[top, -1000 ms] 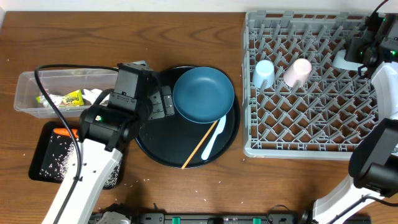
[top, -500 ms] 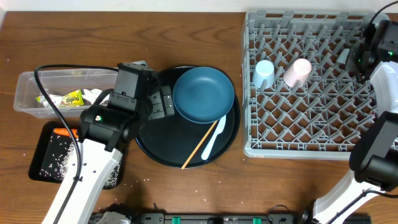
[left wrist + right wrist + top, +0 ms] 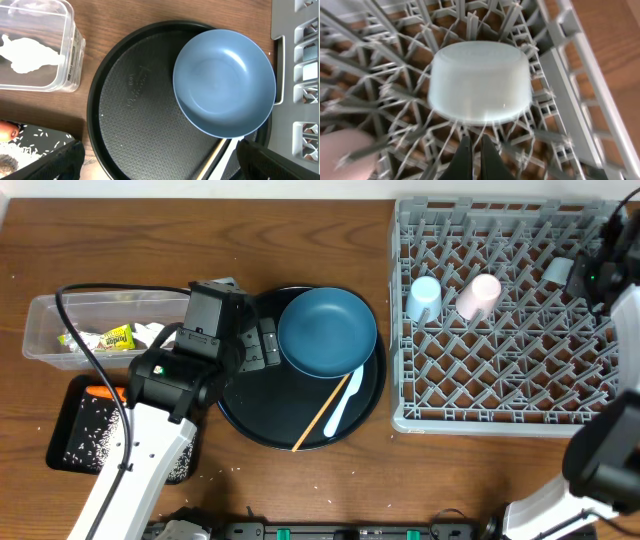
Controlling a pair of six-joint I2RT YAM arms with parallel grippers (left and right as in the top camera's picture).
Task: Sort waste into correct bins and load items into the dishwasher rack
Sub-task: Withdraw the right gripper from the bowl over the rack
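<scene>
The small light blue bowl [image 3: 480, 82] sits upside down in the far right of the grey dishwasher rack [image 3: 500, 420], and it also shows in the overhead view [image 3: 557, 270]. My right gripper [image 3: 475, 147] is shut and empty just short of it. The light blue cup [image 3: 424, 298] and the pink cup [image 3: 480, 295] stand in the rack's left part. My left gripper [image 3: 160, 170] is open and empty over the round black tray [image 3: 140, 110]. On that tray lie the dark blue plate [image 3: 225, 82], the chopstick [image 3: 320, 415] and the white spoon [image 3: 340, 402].
The clear box [image 3: 45, 345] at the left holds the tissue [image 3: 30, 50] and the yellow-green wrapper [image 3: 115, 338]. The shallow black tray [image 3: 70, 455] in front of it holds rice grains and the carrot [image 3: 100, 392]. My left arm covers part of both.
My right gripper has moved a little toward me, still close to the small bowl, which stays in the rack. My left arm has not moved.
</scene>
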